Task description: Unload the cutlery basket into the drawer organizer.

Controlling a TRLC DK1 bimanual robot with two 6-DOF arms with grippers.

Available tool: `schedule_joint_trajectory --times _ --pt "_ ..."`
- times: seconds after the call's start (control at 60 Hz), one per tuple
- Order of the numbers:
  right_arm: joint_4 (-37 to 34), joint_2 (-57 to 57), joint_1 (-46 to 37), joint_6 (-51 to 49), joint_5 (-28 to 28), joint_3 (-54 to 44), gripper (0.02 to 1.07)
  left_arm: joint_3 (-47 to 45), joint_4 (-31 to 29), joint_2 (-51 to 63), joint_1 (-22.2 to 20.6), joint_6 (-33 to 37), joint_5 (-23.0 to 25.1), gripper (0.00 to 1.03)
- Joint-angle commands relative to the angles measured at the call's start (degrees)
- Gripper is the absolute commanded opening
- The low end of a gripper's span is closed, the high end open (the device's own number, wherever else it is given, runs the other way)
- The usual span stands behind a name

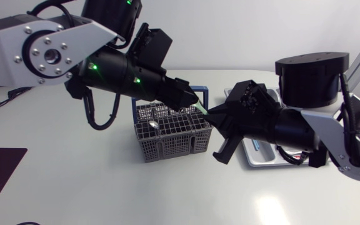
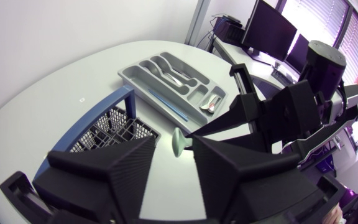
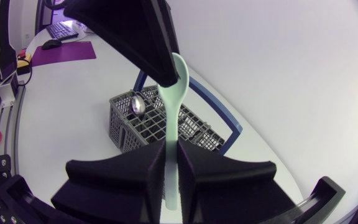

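One pale green spoon (image 3: pixel 173 102) hangs in the air at the middle of the head view, just above the right side of the cutlery basket (image 1: pixel 167 140). Its long axis runs from upper left to lower right, with the bowl toward the left tool (image 1: pixel 192 100) and the handle in the right tool (image 3: pixel 171 149), which is clamped on it from two sides. Whether the left tool grips the bowl, I cannot tell. The drawer organizer (image 2: pixel 129 73) lies at the right of the frame under the right arm, so I judge that arm the nearer one.
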Motion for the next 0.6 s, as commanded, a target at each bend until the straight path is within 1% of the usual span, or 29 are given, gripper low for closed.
schedule_joint_trajectory --times 0.0,0.133,0.233,0.317,0.417,0.533,0.583 --pt "-0.74 -1.65 -0.59 -1.80 -1.24 -1.07 0.12 2.19 -0.18 -2.87 1.74 -0.59 0.70 0.99" --pt "-3.55 -4.91 -4.55 -5.66 -5.10 -3.18 0.13 2.46 -0.27 -4.36 4.47 -0.50 0.70 0.99" --pt "-6.37 -7.10 -8.42 -10.06 -7.92 -4.76 0.14 2.19 -0.62 -4.89 7.46 -0.41 0.52 0.99" --pt "-9.62 -9.04 -13.78 -14.80 -12.93 -6.08 0.14 2.02 -1.94 -4.54 9.04 0.99 -0.71 0.99" --pt "-13.93 -10.88 -20.28 -20.60 -18.02 -7.05 0.14 1.32 -3.17 -3.66 10.53 2.84 -0.88 0.99" --pt "-19.73 -12.99 -26.96 -29.83 -22.07 -8.19 0.14 -0.53 -4.75 -2.60 10.97 8.64 -1.50 0.99" --pt "-22.36 -13.08 -30.74 -34.84 -23.56 -8.28 0.14 -1.67 -4.66 -2.52 10.89 11.89 -3.17 0.99"
